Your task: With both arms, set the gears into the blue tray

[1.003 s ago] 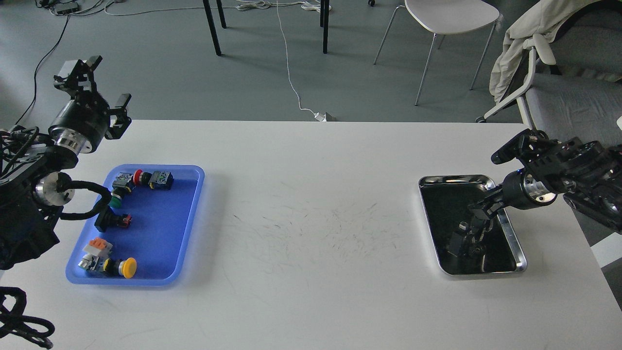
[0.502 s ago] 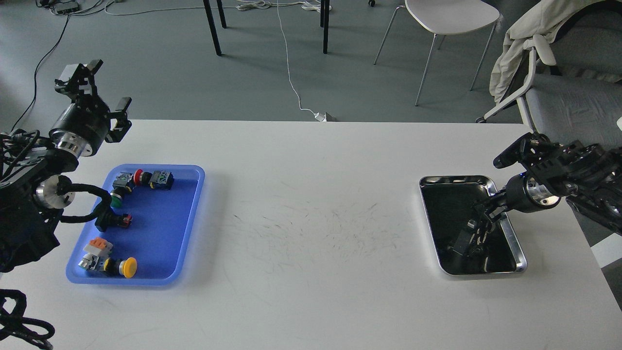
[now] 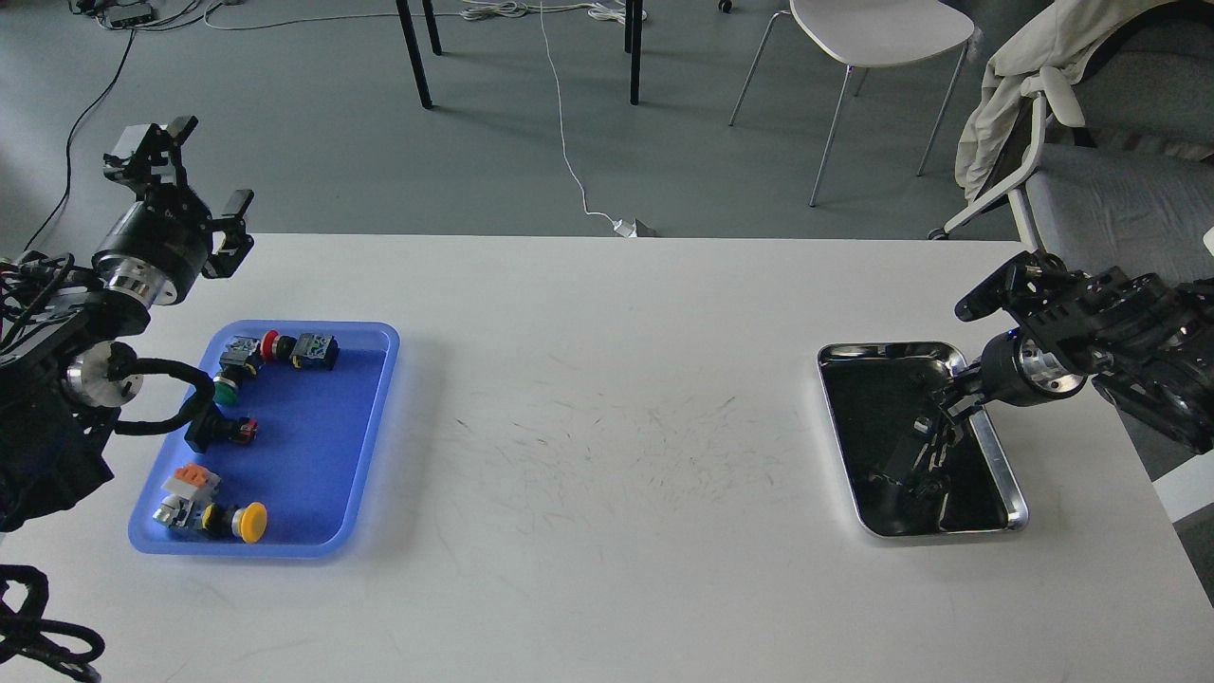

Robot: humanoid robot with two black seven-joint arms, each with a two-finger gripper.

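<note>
My right gripper (image 3: 918, 465) is down inside the steel tray (image 3: 991, 441), black against its dark floor, and I cannot make out my two fingers or how they stand. Any gears in there are lost in the dark reflections. My right arm (image 3: 1129, 341) runs off the right edge. My left arm (image 3: 57, 379) is cut by the left edge, and its cable loop (image 3: 161, 394) covers part of the green push-button switch (image 3: 226, 391) in the blue tray (image 3: 365, 446).

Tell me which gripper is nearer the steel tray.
Right. The right gripper reaches down inside the steel tray; the left gripper hangs far across the table, beyond the blue tray.
</note>
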